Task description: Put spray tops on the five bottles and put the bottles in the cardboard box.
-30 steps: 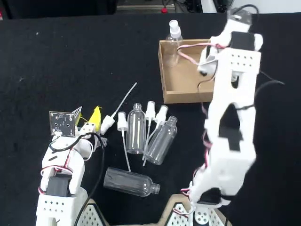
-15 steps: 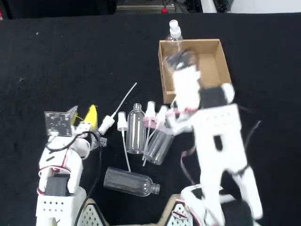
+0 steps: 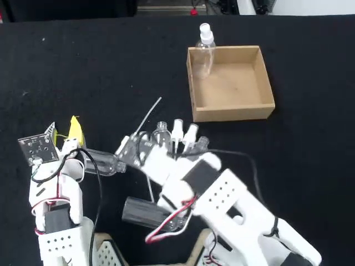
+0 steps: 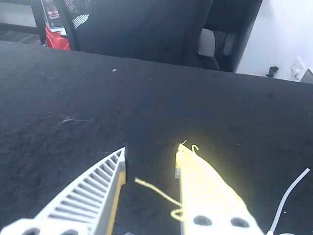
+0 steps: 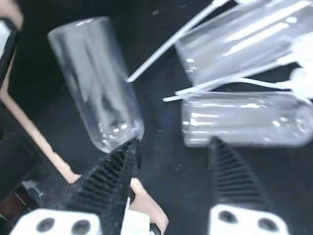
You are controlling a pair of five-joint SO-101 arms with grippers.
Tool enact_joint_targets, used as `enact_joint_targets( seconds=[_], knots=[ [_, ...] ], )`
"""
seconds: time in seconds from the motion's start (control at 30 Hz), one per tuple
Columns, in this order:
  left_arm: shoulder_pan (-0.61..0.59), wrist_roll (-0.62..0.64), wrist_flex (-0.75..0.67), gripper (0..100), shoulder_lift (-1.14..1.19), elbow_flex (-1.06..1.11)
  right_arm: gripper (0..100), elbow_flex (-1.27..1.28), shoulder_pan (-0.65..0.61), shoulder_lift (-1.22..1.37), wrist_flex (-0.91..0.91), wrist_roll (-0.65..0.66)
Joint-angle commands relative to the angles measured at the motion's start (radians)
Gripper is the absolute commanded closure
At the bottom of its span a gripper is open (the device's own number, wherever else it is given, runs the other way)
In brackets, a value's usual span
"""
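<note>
A capped clear bottle (image 3: 204, 50) stands in the far left corner of the cardboard box (image 3: 233, 115). Loose spray tops (image 3: 177, 129) lie at mid-table beside a clear bottle neck (image 3: 161, 128). My right arm (image 3: 222, 194) stretches low over the other bottles and hides most of them. In the right wrist view my right gripper (image 5: 171, 144) is open above the cloth, with one lying bottle (image 5: 95, 83) by one finger and two more bottles (image 5: 244, 120) beyond the other. My left gripper (image 3: 64, 128) (image 4: 151, 147) stands open at the front left, holding nothing.
A long white spray tube (image 3: 150, 113) lies diagonally left of the box. Tan base plates (image 3: 111, 249) sit at the near edge between the arms. A dark bottle body (image 3: 138, 209) shows under the right arm. Black cloth (image 3: 83, 72) covers the far left.
The right arm swung from over the cardboard box down and left to hang over the lying bottles. The left arm shifted left and turned slightly.
</note>
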Motion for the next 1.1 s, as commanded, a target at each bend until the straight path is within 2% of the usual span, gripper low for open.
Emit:
enact_joint_targets(
  seconds=[0.0,0.37,0.5,0.57,0.77,0.97,1.07],
  knots=[
    [-0.005,0.003,-0.025,84,-0.008,0.021,73.8,0.025,-0.101,-0.035,-0.031,0.006],
    [-0.013,0.003,-0.025,84,-0.014,0.021,73.3,0.039,-0.212,-0.035,-0.038,0.008],
    [-0.018,0.003,-0.041,84,-0.014,0.021,73.3,0.076,-0.215,-0.033,-0.072,0.008],
    [-0.065,0.023,-0.066,84,-0.012,0.021,73.3,0.12,-0.215,-0.028,-0.121,0.008],
    [-0.251,0.233,-0.14,84,-0.006,0.021,73.3,0.147,-0.216,-0.03,-0.157,0.009],
    [-0.268,0.247,-0.169,84,-0.006,0.021,73.3,0.154,-0.216,-0.028,-0.164,0.008],
    [-0.321,0.25,-0.196,84,-0.006,0.021,73.3,0.154,-0.219,-0.028,-0.164,0.008]
  ],
)
